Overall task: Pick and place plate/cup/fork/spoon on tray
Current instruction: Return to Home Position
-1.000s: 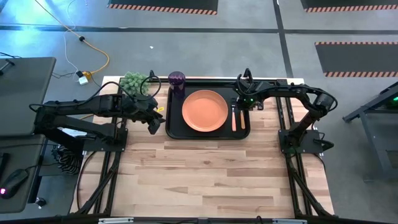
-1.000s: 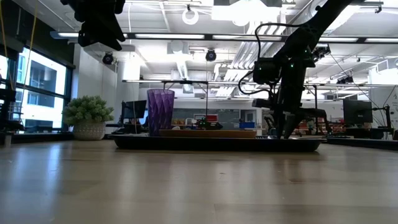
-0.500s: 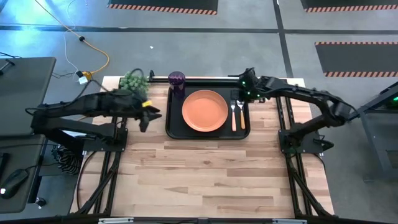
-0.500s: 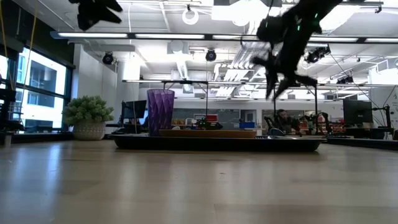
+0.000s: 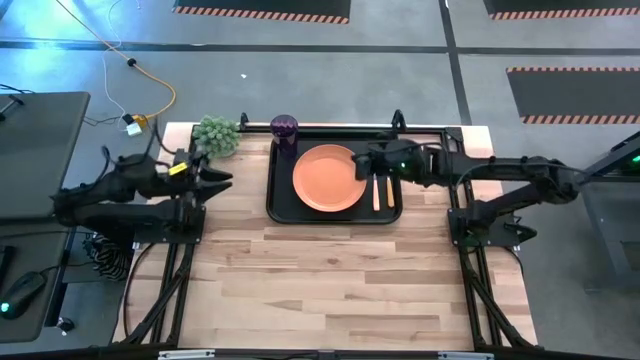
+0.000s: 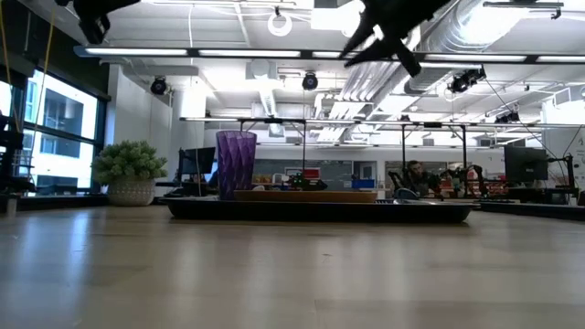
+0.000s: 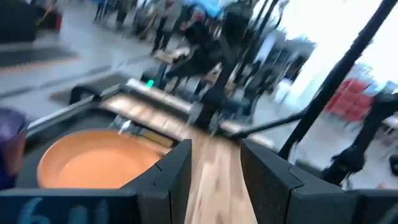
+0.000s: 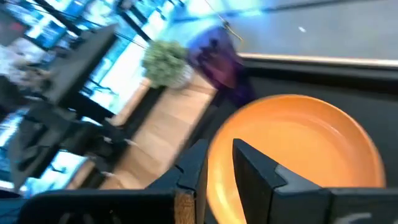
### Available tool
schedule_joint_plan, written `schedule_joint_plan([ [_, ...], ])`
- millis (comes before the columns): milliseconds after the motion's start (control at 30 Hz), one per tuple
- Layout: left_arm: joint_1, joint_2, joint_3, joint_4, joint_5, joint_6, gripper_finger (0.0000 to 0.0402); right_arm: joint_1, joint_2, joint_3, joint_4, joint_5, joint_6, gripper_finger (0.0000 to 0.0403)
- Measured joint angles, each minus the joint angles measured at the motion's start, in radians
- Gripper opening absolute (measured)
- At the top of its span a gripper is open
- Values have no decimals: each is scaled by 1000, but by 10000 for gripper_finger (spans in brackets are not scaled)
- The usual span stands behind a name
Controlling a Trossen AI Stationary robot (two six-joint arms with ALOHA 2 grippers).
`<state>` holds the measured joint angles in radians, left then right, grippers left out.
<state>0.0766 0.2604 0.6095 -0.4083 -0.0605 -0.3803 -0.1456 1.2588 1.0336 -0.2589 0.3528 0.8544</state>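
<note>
tray (image 5: 281, 212) at bench's far edge | plate (image 5: 329, 178), cup (image 5: 284, 127), fork (image 5: 376, 189), spoon (image 5: 388, 190) on it, handles toward near edge | right gripper (image 5: 367, 163) nearer, fingers apart, empty, above plate's right rim | left gripper (image 5: 215, 180) apart, empty, at left edge

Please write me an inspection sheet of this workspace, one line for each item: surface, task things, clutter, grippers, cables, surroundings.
Surface: wooden table, front part bare.
Task things: tray at the far middle; on it the plate, the cup at its far left corner, the fork right of the plate. The spoon lies beside the fork, partly under the right arm.
Clutter: green plant ball left of the tray.
Grippers: left gripper open, empty, raised near the left edge; right gripper open, empty, high over the tray's right side.
Cables: yellow cable on the floor behind the table.
Surroundings: large room with desks and ceiling lights; a desk with a mouse at the left.
</note>
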Motion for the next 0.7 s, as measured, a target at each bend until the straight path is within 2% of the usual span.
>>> schedule_joint_plan([
  [133, -8, -141, -124, 105, 30, 29, 125, 64, 0, 0, 94, 40, -25, 67],
  [300, -9, -259, -240, 152, 91, 123, 125, 101, 0, 0, 155, 16, -21, 67],
  [533, -13, -248, -387, 243, 108, 176, 125, 126, -4, -1, 184, -50, 56, 67],
  [700, -13, -256, -496, 334, 135, 142, 125, 143, -10, -1, 258, -81, -34, 67],
])
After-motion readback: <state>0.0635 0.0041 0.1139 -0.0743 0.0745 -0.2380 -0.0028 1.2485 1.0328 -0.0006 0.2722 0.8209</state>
